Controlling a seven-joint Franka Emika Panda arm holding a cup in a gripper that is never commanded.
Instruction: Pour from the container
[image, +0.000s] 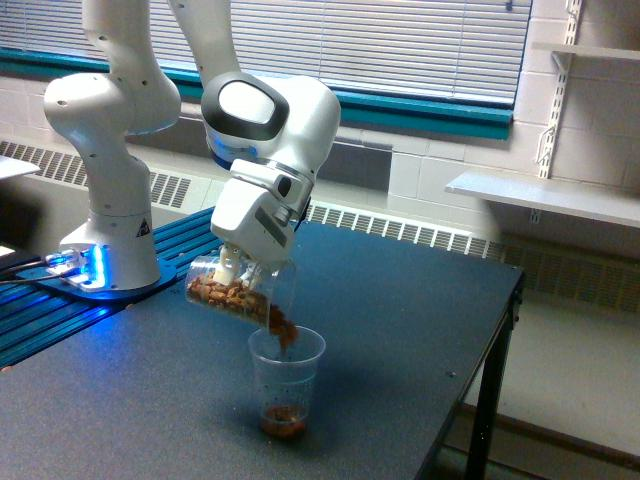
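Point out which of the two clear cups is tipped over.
The container in the gripper; it tilts rim-down, while the speckled cup stands upright on the table.

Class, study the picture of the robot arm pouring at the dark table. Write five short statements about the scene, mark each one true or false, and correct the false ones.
1. The container held in the gripper is tilted with its rim lowered towards the cup. True.
2. The cup on the table lies on its side. False: it stands upright.
3. Brown pieces lie at the bottom of the cup. True.
4. The tilted container is empty. False: brown pieces show through its wall.
5. The cup stands on the blue rails. False: it stands on the dark table.
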